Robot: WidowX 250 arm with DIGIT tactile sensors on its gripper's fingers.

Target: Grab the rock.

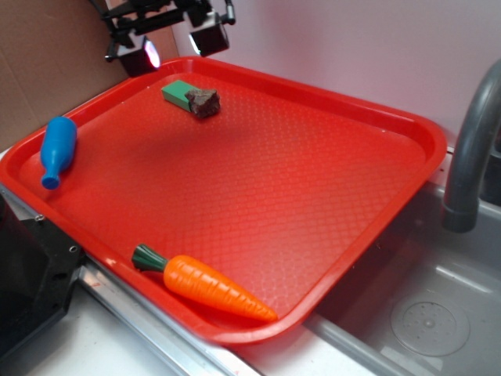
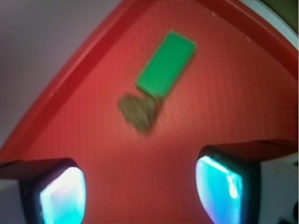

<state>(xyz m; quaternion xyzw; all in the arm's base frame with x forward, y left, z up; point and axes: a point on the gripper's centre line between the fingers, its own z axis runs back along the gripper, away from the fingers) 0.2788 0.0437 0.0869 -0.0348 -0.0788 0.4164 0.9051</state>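
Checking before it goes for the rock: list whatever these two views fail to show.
- Rock against green block: touching or just apart cannot be told; wrist view is motion-blurred, exterior view has the rock overlapping the block's end.
- Rock's surface detail: blurred in wrist view.
- Gripper: exterior view's top edge cuts off the arm; only the fingers show in the wrist view.
- Faucet: cut off by the exterior view's right edge.

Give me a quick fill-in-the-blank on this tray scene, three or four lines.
1. The rock touches one end of the ____ block.
2. The carrot lies near the tray edge by the ____.
3. The claw is open and holds ____.
4. The bottle is ____ in colour.

Missing: green; sink; nothing; blue
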